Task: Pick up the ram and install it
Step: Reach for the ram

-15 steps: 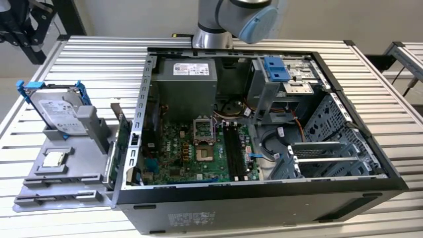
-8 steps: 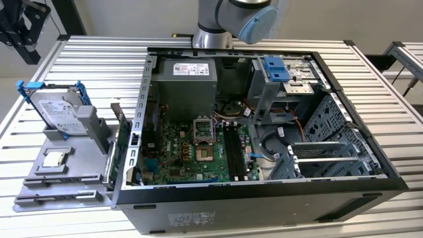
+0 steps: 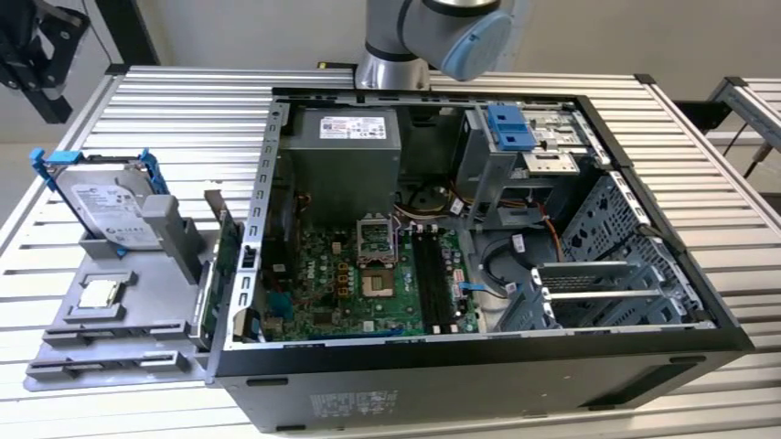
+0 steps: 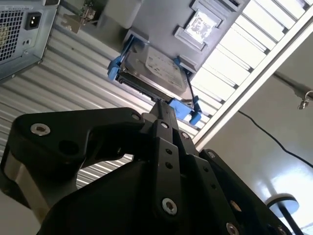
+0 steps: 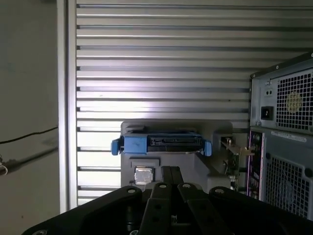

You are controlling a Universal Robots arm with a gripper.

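A green card with a metal bracket stands on edge at the side of the grey parts holder (image 3: 123, 315) that faces the open computer case (image 3: 488, 366). In the first wrist view its end (image 5: 232, 155) shows between holder and case. My gripper (image 3: 43, 64) hangs high at the exterior view's far left, well above and behind the holder, apart from the ram. In both wrist views its black fingers (image 4: 164, 108) (image 5: 171, 170) lie pressed together with nothing between them. The motherboard's memory slots (image 3: 427, 274) lie bare inside the case.
A silver hard drive in blue brackets (image 3: 104, 210) leans in the holder, with a small square processor chip (image 3: 98, 293) in front of it. The case holds a power supply (image 3: 347, 146) and drive cages (image 3: 537, 165). All stands on a slatted metal table (image 3: 159, 110).
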